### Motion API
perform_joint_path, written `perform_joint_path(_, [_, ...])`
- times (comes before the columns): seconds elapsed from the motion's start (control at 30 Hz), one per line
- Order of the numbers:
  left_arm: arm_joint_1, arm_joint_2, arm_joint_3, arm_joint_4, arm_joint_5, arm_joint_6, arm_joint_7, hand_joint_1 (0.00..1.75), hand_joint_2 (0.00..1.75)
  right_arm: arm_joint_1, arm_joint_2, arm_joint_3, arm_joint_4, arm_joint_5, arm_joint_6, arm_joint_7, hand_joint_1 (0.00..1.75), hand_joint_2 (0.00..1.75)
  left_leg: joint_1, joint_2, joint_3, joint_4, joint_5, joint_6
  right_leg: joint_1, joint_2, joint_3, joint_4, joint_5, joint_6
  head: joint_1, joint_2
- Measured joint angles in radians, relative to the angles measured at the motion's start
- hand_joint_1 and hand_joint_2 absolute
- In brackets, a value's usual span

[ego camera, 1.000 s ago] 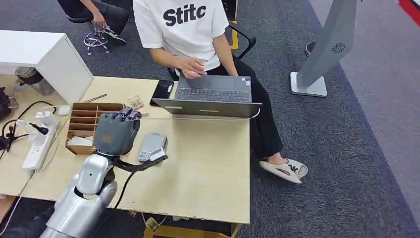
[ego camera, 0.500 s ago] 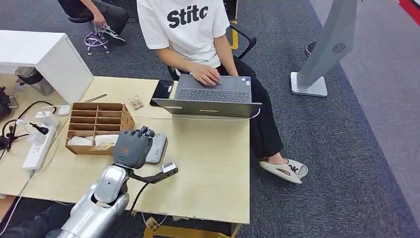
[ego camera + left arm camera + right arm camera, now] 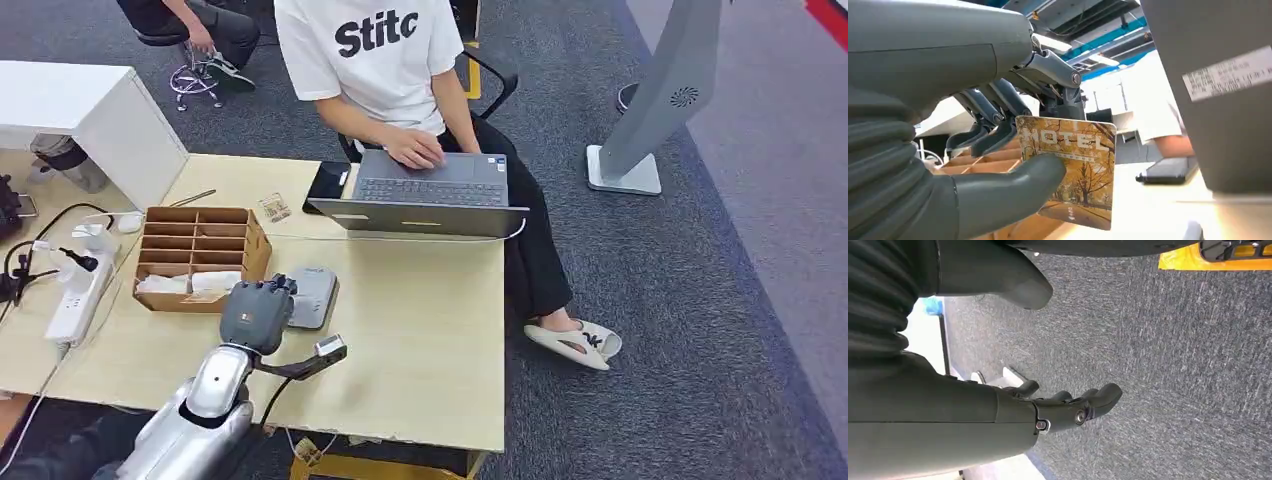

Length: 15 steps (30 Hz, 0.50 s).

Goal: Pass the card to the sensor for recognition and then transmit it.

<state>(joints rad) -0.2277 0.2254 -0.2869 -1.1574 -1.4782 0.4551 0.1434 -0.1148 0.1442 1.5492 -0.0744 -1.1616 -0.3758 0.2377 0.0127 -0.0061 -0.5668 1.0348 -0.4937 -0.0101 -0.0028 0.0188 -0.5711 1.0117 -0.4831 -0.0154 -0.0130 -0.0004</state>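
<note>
Fingers [image 3: 998, 137] of left hand [image 3: 257, 314] pinch hotel card [image 3: 1073, 170] | grey sensor [image 3: 310, 296] just beyond fingertips | step: presenting card | next: lower card flat onto sensor | right hand [image 3: 1068, 407] loosely curled, empty

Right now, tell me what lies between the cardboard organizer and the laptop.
In the head view, the small packet lies on the tabletop between the cardboard organizer and the laptop.

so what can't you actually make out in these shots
- Head view: the left hand covers part of the grey sensor, so whether the card touches it is hidden.
- Left wrist view: the thumb hides a corner of the card; the small print under HOTEL is too small.
- Right wrist view: the right hand hangs over carpet, fingers apart, palm side turned away.
</note>
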Motion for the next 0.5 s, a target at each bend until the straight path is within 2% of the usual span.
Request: perform_joint_path(0.5, [-0.001,-0.042,0.000,0.074,-0.008,0.033,-0.015,1.75,1.75,0.000,0.000,0.000,0.000,0.000,0.001,-0.001,0.00,1.75,0.000,0.000,0.000,0.000,0.000,0.000,0.000,0.000,0.000,0.000,0.000,0.000,0.000,0.000])
